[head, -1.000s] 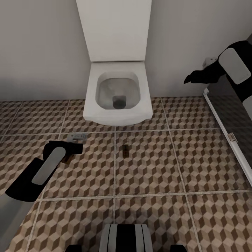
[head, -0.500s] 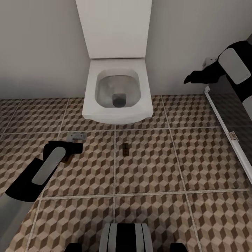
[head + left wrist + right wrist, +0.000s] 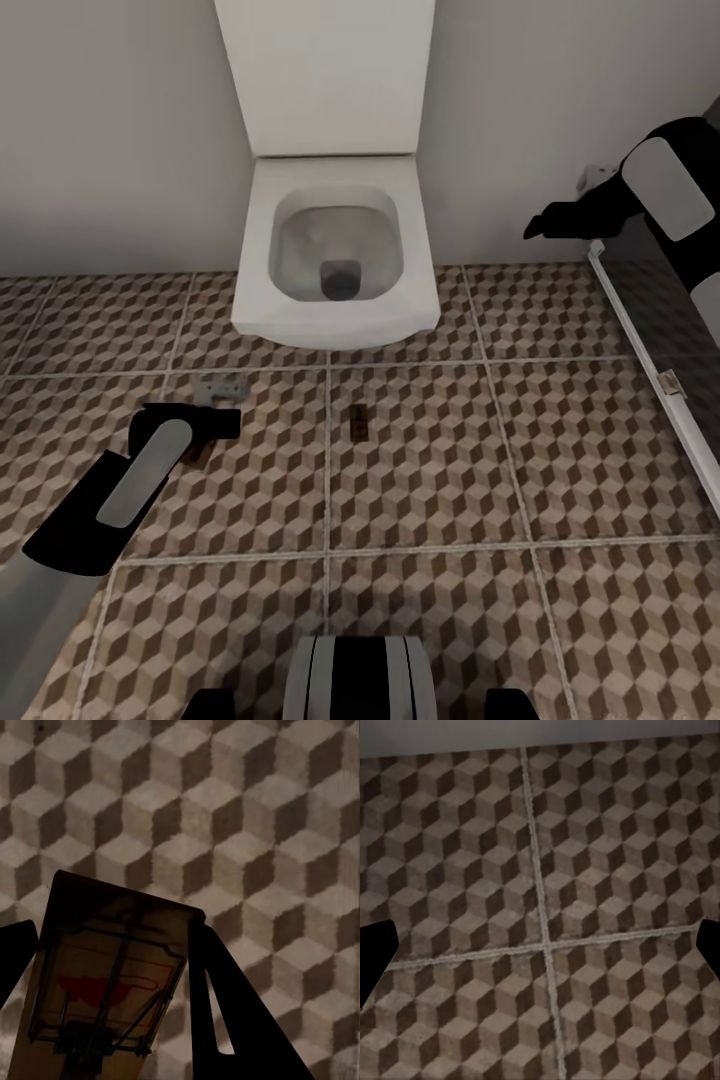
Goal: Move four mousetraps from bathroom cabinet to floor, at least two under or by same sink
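Camera shifted, mousetrap (image 3: 105, 990) between left gripper (image 3: 112, 1020) fingers

One mousetrap lies on the bathroom floor (image 3: 430, 470) before the toilet (image 3: 335, 255).

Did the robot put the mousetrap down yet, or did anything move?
Not yet. The left tool still holds its mousetrap above the floor. The whole picture slid a bit because the camera moved. The mousetrap on the tiles, the dark one, stayed near the toilet. The right tool stayed raised.
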Controlling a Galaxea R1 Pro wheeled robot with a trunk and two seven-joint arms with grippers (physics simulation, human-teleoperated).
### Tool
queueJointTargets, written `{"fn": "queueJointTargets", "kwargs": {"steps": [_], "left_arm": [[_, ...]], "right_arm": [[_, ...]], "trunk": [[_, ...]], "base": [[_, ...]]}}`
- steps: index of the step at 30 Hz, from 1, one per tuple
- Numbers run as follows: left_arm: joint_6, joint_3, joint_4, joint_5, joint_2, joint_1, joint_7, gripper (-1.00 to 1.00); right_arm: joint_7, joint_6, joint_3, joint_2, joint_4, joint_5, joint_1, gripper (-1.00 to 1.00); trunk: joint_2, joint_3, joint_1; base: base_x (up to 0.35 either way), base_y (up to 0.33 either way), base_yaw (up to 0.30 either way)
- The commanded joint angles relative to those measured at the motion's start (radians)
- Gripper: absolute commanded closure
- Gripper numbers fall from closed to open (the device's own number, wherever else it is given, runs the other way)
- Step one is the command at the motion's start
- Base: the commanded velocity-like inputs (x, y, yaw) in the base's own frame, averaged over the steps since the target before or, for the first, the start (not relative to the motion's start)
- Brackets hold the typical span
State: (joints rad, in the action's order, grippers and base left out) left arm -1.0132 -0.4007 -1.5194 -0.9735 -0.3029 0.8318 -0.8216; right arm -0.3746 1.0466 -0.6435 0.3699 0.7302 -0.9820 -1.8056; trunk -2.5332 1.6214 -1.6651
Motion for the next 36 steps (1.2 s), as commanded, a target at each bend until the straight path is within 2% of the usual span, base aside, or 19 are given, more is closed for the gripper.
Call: {"fn": "queueJointTargets", "kwargs": {"steps": [1, 4, 12, 20, 26, 33, 36], "left_arm": [[-0.001, -0.002, 0.002, -0.008, 0.000, 0.001, -0.010, 1.00], [-0.001, -0.002, 0.022, -0.009, 0.000, 0.001, -0.009, 1.00], [0.013, -0.002, 0.172, -0.008, 0.001, 0.004, -0.004, 1.00], [0.059, -0.004, 0.280, 0.000, 0.001, 0.008, 0.108, 1.00], [0.078, -0.005, 0.289, 0.004, 0.001, 0.013, 0.133, 1.00], [0.093, -0.006, 0.283, 0.005, 0.000, 0.035, 0.142, 1.00], [0.109, -0.007, 0.273, 0.005, 0.001, 0.040, 0.143, 1.00]], "right_arm": [[-0.009, 0.001, -0.006, 0.001, 0.001, -0.010, -0.001, -1.00], [-0.009, 0.001, -0.006, -0.001, 0.001, -0.010, -0.001, -1.00], [-0.009, 0.001, -0.005, -0.012, 0.001, -0.012, -0.002, -1.00], [-0.009, 0.001, -0.004, -0.045, 0.001, -0.012, -0.003, -1.00], [-0.009, 0.001, -0.004, -0.049, 0.000, -0.011, -0.003, -1.00], [-0.009, 0.001, -0.004, -0.051, 0.000, -0.011, -0.004, -1.00], [-0.009, 0.001, -0.005, -0.051, 0.000, -0.011, -0.004, -1.00]], "trunk": [[-0.001, 0.005, 0.000], [-0.001, 0.016, -0.002], [-0.003, 0.047, -0.005], [-0.005, 0.078, -0.009], [-0.006, 0.101, -0.011], [-0.006, 0.101, -0.011], [-0.007, 0.113, -0.013]], "base": [[0.000, 0.000, 0.000], [0.000, 0.000, 0.000], [0.000, 0.000, 0.000], [0.000, 0.000, 0.000], [0.000, 0.000, 0.000], [0.000, 0.000, 0.000], [0.000, 0.000, 0.000]]}}
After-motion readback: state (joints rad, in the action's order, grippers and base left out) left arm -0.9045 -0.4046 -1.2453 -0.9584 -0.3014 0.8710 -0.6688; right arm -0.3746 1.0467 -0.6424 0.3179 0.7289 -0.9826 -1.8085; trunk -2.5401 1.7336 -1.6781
